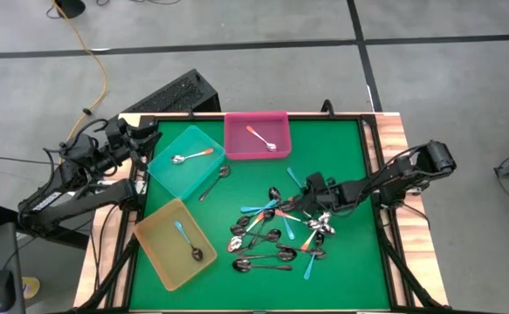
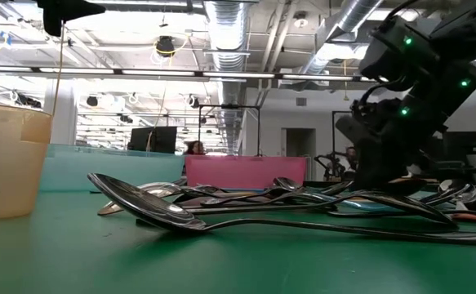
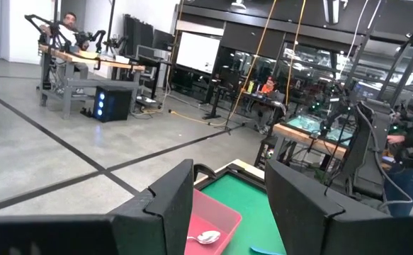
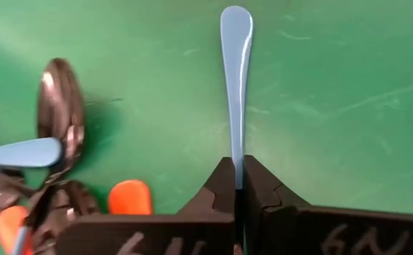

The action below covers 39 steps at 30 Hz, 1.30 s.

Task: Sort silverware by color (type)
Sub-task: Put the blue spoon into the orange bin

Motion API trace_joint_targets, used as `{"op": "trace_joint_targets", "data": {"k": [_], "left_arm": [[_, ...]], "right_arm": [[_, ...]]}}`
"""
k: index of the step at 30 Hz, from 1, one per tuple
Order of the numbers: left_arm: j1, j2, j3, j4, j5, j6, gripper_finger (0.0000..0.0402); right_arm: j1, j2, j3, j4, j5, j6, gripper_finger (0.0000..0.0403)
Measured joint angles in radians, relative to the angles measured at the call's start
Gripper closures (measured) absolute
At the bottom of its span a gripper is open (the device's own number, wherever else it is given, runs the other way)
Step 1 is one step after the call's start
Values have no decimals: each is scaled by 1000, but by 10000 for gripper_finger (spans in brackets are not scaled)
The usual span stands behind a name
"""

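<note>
**Right gripper has a blue spoon pinched out of the pile**

So the right gripper (image 4: 238, 185) is down at the spoon pile (image 1: 276, 234) on the green table (image 1: 350, 157), and its two fingers are squeezed together on the handle of a light blue spoon (image 4: 236, 78). In the right wrist view the blue handle runs straight out ahead from between the fingertips, over bare green mat. Off to one side of the gripper there's a dark metal spoon bowl (image 4: 59, 106), another blue handle (image 4: 22, 152) lying across it, and a couple of orange handle ends (image 4: 129, 196) right next to the fingers.

From above, the right gripper (image 1: 317, 190) sits at the upper right edge of the pile, with the rest of the silverware spread out just beside and below it: dark ones, blue ones, a few orange ones, all tangled.

Trays are on the far side of the pile from that gripper: the pink tray (image 1: 256, 118) holds one orange-handled spoon (image 1: 261, 139), the teal tray (image 1: 171, 174) another orange-handled one (image 1: 191, 156), the yellow tray (image 1: 154, 253) a blue-handled one (image 1: 186, 240). One dark spoon (image 1: 216, 181) lies on the mat just beside the teal tray.

The left gripper (image 1: 141, 138) hangs off the table's left corner, well away from the pile, jaws partly open and empty.
</note>
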Motion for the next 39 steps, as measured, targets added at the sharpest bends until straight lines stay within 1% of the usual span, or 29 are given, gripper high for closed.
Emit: {"op": "trace_joint_targets", "data": {"k": [6,17,24,29,35,39], "left_arm": [[0,0,0,0,0,0,243],[0,0,0,0,0,0,243],[0,0,0,0,0,0,243],[0,0,0,0,0,0,243],[0,0,0,0,0,0,243],[0,0,0,0,0,0,243]], "right_arm": [[8,0,0,38,22,-7,393],[4,-8,2,174,40,-133,393],[-3,-9,2,225,42,-174,393],[-16,-9,2,350,41,-261,393],[-29,-10,3,568,39,-415,393],[-36,-10,3,714,17,-489,393]]}}
